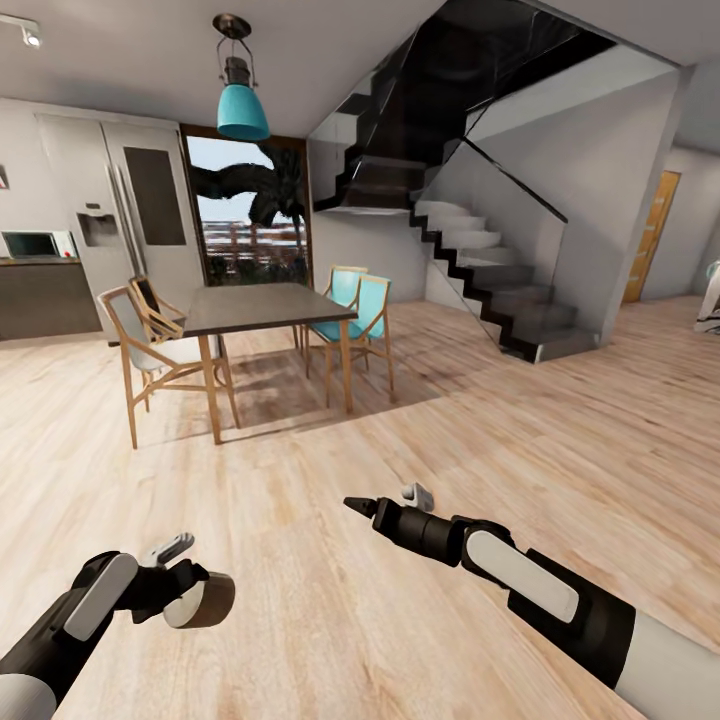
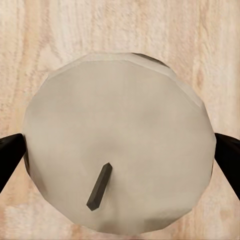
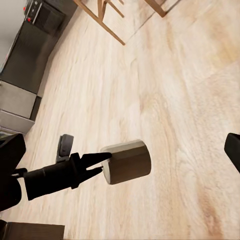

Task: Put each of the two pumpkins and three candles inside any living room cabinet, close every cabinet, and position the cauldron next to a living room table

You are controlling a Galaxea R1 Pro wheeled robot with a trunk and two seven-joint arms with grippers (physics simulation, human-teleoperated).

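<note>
From the head camera, one candle (image 1: 200, 600) sits gripped in the left gripper (image 1: 185, 585), low at the left above the wooden floor (image 1: 420, 430). The right gripper (image 1: 385, 505) reaches forward at centre right with nothing between its fingers; how wide its jaws stand cannot be told here. Further back stands one dining table (image 1: 265, 305) with four chairs around it: one white and one dark on the left, two with teal seats on the right. One teal pendant lamp (image 1: 242, 108) hangs above, one fridge (image 1: 135, 215) stands against the far wall, and one dark staircase (image 1: 480, 255) climbs at the right.

In the left wrist camera, the candle's (image 2: 120, 145) pale flat top with its single dark wick faces the lens, and the two dark fingertips (image 2: 10, 155) press against its opposite sides.

The right wrist camera shows the left gripper (image 3: 97, 165) clamping that same candle (image 3: 127, 161) above the floor, with one dark fingertip (image 3: 232, 150) of the right gripper at each side edge of the picture.
</note>
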